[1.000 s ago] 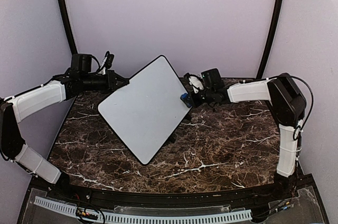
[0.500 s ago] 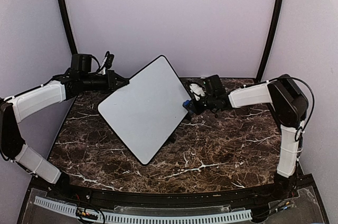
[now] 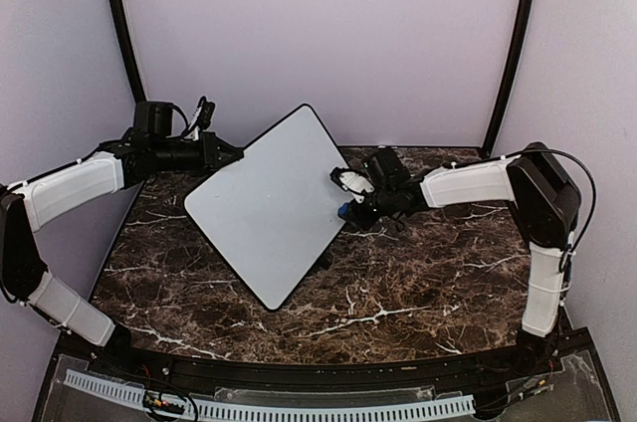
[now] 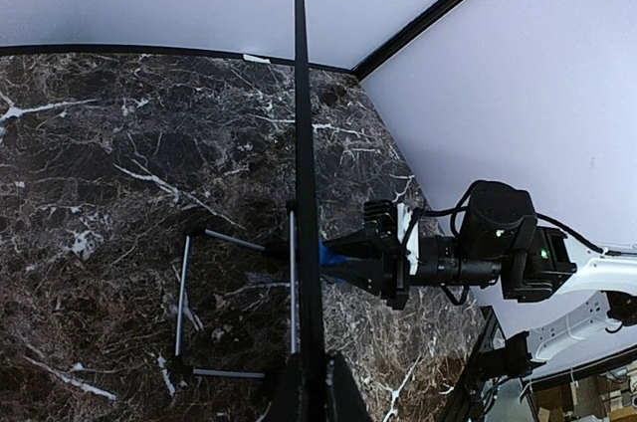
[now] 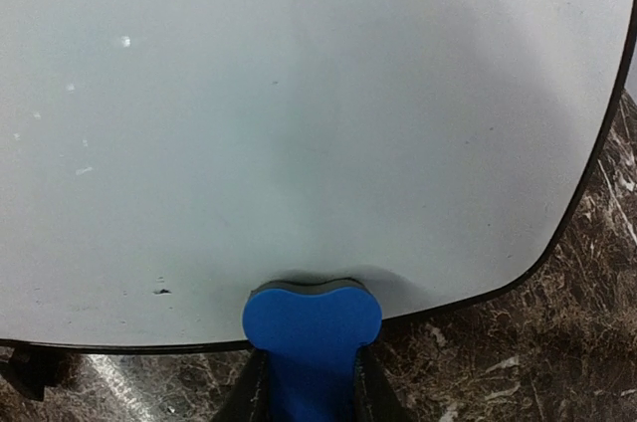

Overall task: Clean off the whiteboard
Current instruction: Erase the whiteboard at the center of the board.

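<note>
Since 1 s ago the right gripper (image 3: 348,203), clamping the eraser (image 5: 312,327), slid toward the front along the right edge of the board (image 3: 269,205), pinched by the left gripper (image 3: 233,155), tilted on the table (image 3: 418,273). Press flat; sweep toward the speck (image 5: 159,292).

The whiteboard (image 3: 274,205) shows me a plain white face with a thin black rim (a few tiny dark specks sit low on it). The eraser (image 5: 312,327) is bright blue, and my right fingers (image 5: 255,392) are black. The tabletop (image 3: 428,273) is dark brown marble veined in white. My right arm (image 3: 468,181) is white-shelled with black joints, and the walls (image 3: 328,34) are pale lilac.
</note>
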Robot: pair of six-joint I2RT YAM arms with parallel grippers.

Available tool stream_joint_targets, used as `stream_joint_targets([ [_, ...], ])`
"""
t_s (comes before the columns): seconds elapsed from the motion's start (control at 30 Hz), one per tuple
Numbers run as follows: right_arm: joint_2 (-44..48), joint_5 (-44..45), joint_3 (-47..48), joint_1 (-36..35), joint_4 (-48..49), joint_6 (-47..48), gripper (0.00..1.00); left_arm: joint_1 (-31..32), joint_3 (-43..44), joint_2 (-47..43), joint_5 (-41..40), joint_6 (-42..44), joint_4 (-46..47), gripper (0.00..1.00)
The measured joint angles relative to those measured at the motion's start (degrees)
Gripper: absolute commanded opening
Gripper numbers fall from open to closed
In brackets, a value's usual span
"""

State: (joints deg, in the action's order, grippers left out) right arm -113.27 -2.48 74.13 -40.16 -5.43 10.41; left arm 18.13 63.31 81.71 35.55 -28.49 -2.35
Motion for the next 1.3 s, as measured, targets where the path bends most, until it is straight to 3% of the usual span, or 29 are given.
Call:
stream_joint_targets([
  [0.77,1.7,-1.8,-0.5,-14.7,-5.4,-0.2,0.19,0.0,0.0,-1.3,2.6,1.5,1.1,0.0],
  [1.3,1.6,-5.4,0.0,-18.8,-2.5,-1.1,0.2,0.0,0.0,-1.3,5.3,3.8,1.9,0.0],
])
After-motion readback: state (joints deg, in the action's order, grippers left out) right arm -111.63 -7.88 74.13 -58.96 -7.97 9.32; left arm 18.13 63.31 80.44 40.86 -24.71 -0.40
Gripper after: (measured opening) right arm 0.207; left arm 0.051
